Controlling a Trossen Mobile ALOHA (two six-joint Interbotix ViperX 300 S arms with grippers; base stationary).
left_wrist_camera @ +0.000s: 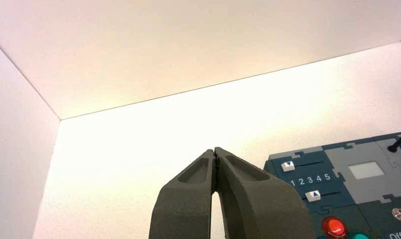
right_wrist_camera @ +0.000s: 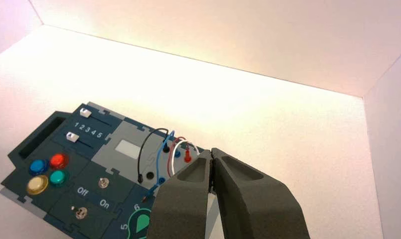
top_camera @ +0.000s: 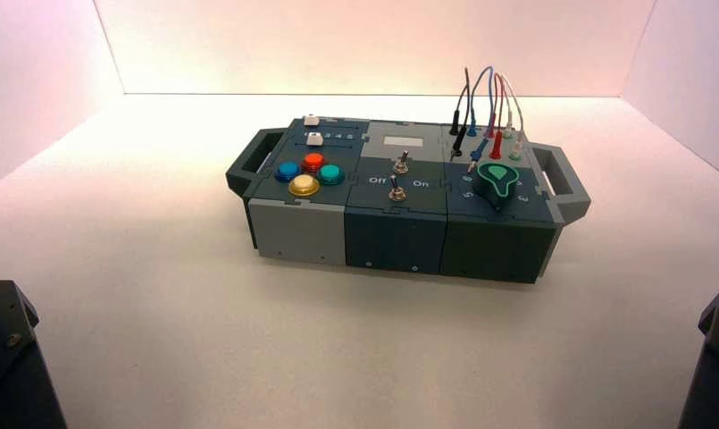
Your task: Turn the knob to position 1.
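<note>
The green teardrop knob sits on the right-hand dark panel of the box, in front of the plugged wires. In the right wrist view only a slice of the knob shows beside the printed 5 and 6; its tip is cut off by the picture's bottom edge. My right gripper is shut on nothing, held back from and above the box's right end. My left gripper is also shut and empty, off the box's left end. Neither gripper touches the box.
Two white sliders by a 1–5 scale, four coloured push buttons and two metal toggles between Off and On fill the other panels. Handles stick out at both ends. Both arms stay raised at the near corners.
</note>
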